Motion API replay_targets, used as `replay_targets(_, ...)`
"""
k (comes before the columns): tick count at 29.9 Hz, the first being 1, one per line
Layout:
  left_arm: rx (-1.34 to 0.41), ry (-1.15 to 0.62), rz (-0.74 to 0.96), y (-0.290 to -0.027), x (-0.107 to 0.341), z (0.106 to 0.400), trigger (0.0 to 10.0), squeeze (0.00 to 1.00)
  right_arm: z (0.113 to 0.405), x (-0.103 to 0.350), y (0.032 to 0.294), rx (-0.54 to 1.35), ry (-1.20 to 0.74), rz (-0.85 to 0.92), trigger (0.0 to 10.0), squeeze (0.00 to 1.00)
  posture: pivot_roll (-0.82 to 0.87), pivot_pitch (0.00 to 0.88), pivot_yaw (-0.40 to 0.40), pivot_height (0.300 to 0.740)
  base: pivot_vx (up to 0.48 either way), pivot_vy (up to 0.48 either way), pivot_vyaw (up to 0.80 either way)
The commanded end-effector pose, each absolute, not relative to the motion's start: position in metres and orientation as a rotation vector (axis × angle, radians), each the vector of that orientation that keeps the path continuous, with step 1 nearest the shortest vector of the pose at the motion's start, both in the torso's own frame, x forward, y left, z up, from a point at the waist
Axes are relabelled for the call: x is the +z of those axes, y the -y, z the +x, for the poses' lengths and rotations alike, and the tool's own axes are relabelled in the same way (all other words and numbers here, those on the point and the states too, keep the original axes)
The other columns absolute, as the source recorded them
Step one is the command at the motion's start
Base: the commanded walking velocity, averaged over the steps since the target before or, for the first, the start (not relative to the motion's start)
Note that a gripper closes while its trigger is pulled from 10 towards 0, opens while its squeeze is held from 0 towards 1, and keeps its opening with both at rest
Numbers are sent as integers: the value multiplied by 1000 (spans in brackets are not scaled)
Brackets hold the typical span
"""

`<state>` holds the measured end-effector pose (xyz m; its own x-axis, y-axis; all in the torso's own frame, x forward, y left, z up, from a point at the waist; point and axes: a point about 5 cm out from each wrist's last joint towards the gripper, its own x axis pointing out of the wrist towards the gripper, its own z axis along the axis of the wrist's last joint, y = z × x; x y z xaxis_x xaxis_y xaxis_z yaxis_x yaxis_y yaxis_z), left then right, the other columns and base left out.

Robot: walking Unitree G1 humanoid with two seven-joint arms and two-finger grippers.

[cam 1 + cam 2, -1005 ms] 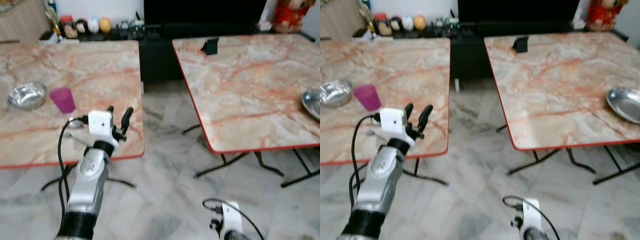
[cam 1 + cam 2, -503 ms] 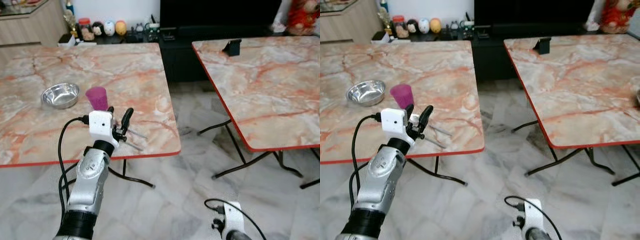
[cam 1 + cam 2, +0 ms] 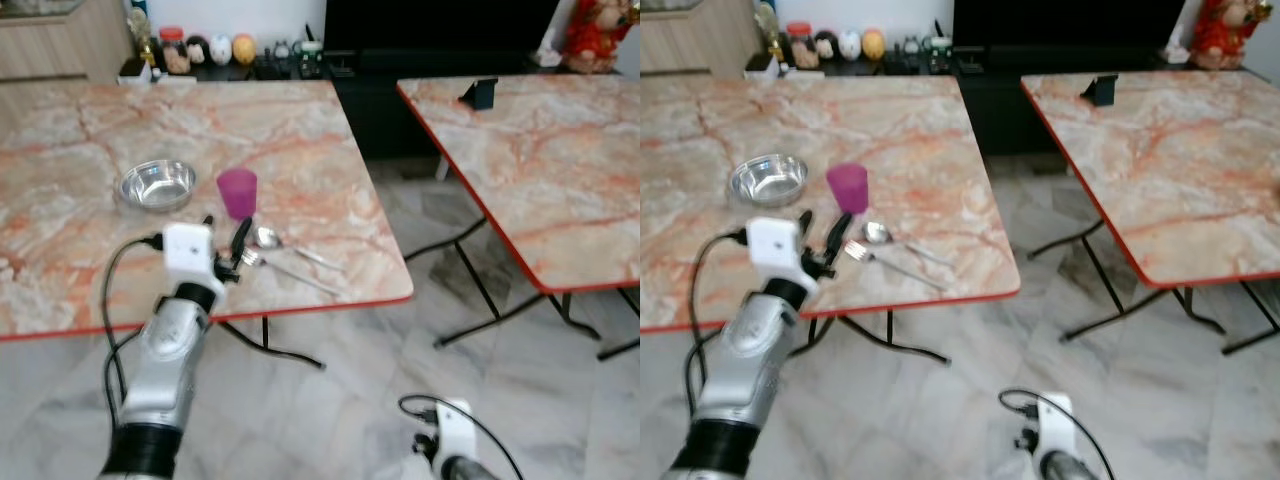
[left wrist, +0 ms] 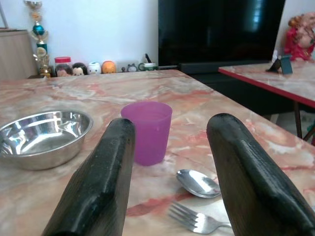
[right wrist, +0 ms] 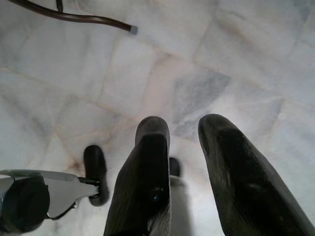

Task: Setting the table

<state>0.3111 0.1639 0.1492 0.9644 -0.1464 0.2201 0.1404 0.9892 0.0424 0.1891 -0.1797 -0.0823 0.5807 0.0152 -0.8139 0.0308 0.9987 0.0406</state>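
So we're at the approach stage of setting the table (image 3: 90, 290), I'd say: nothing's been picked up yet and the next move looks like reaching forward over the edge to grab one of the pieces. Big marble-look slab with pinkish-orange veins and a thin red rim on folding black legs, and a second table (image 3: 560, 170) just like it sits across a gap of grey marbled floor (image 3: 350, 400) on the robot's right. The left gripper (image 3: 224, 245) hovers above the near edge with its fingers spread apart and empty, aimed at the pink cup (image 4: 146, 131), which looks like matte plastic, tapered, upright. Just beside the cup on the robot's left is a shiny steel bowl (image 4: 42, 137), round and shallow. In front of the cup lie a polished spoon (image 4: 198, 183) and a fork (image 4: 197, 220), near each other, flat on the top, so those would need a low pinch. The right gripper (image 5: 189, 167) hangs idle down by the floor, fingers apart.
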Motion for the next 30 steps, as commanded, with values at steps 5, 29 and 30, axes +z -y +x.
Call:
replay_targets(5,-158,242,24,-157,152,311,10000,0,188,-82,187,-10,-958,29,10000,0,93,0,-40,740,0,335,0)
replay_targets(29,-149,239,24,-158,151,310,10000,0,187,-82,188,-1,-958,27,10000,0,94,0,-44,740,0,333,0)
replay_targets(30,-149,239,24,-158,151,310,10000,0,187,-82,188,-1,-958,27,10000,0,94,0,-44,740,0,296,0)
